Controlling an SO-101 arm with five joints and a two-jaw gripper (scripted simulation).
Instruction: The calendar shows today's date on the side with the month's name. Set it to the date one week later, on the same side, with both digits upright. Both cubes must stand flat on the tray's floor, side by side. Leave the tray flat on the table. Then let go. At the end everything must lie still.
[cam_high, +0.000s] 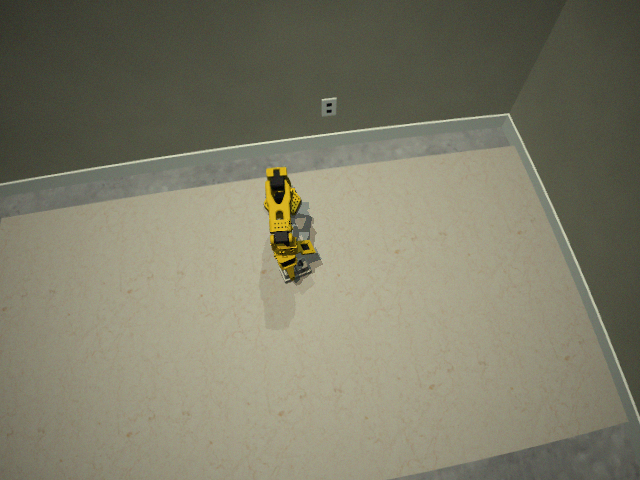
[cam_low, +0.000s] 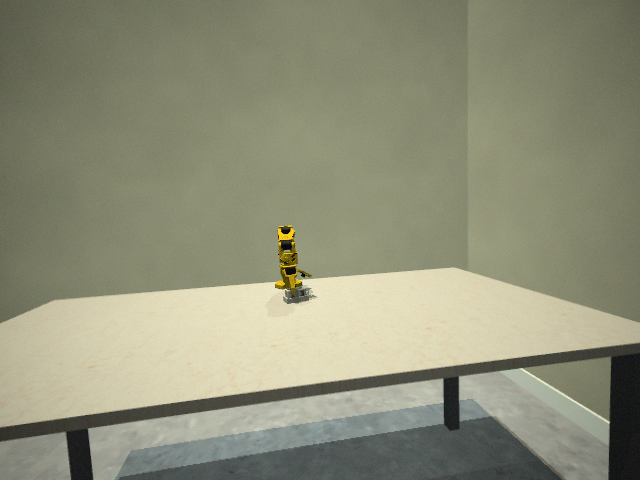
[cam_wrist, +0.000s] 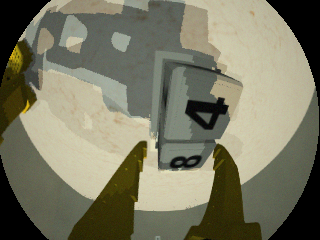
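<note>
My gripper (cam_wrist: 181, 145) (cam_high: 293, 274) (cam_low: 294, 292) is open. In the wrist view its two jaws stand on either side of the cube showing 8 (cam_wrist: 185, 161), with a gap visible on both sides. The cube showing 4 (cam_wrist: 207, 113) is beside it, farther up in that view. Both digits appear turned sideways in the wrist view. The grey tray (cam_wrist: 158, 75) (cam_low: 287, 300) runs along the cubes' left side in the wrist view. The jaws partly hide the cubes in the top and exterior views, where the digits are too small to read. Whether each cube stands flat cannot be told.
The yellow arm (cam_high: 279, 211) (cam_low: 286, 256) stands behind the tray and reaches over it. Its shadow lies across the pale table (cam_high: 413, 310) (cam_low: 361, 330). A wall with a socket (cam_high: 328, 106) is behind the table.
</note>
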